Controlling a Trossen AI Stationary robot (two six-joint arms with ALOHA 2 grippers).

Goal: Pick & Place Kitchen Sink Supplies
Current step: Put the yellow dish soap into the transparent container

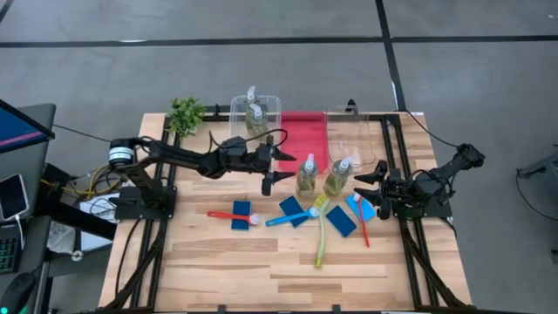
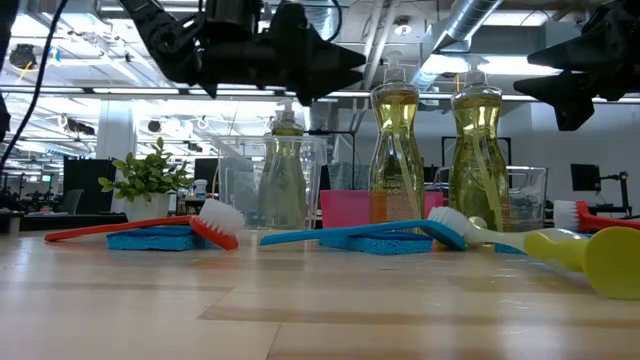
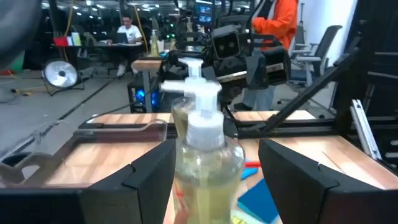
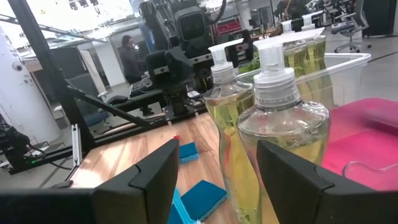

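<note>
Two clear pump bottles of yellow-green soap stand upright on the table, the left one and the right one. Two more bottles stand in a clear tub. My left gripper is open, level, just left of the left bottle, which shows between its fingers. My right gripper is open, just right of the right bottle. Flat blue sponges lie on the table with a red brush, a blue brush, a yellow-green brush and another red brush.
A red tray lies behind the two bottles. An open clear tub sits to its right, and the tub with bottles to its left. A small leafy plant stands at the far left corner. Bare wood fills the near half.
</note>
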